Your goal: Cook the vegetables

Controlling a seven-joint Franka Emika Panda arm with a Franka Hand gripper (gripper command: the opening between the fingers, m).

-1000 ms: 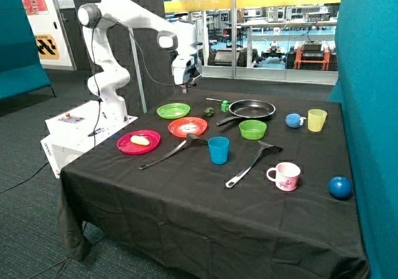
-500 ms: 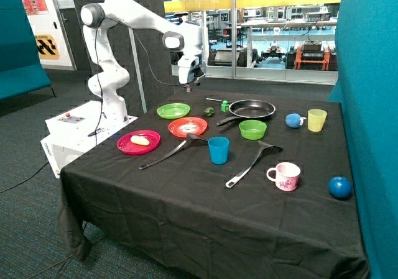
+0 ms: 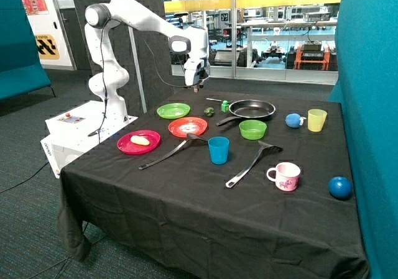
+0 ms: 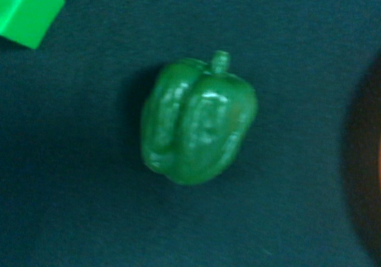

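**Still Raw: Gripper High Over the Green Pepper**

Well, the gripper (image 3: 196,87) hung in the air above the far side of the black-clothed table (image 3: 186,210), over the gap between the green plate (image 3: 173,110) and the frying pan (image 3: 252,109). Whether its pincer was spread or pressed together could not be told. Directly beneath lay the dark green pepper (image 4: 199,121) on its side on the cloth, untouched, with the bright green cube (image 4: 27,11) near it. And the pale yellow potato (image 3: 140,140) sat on the pink plate (image 3: 138,142) at the near corner, well apart from the pan. The pan itself held nothing. The orange plate (image 3: 188,127) lay just beside the pepper.
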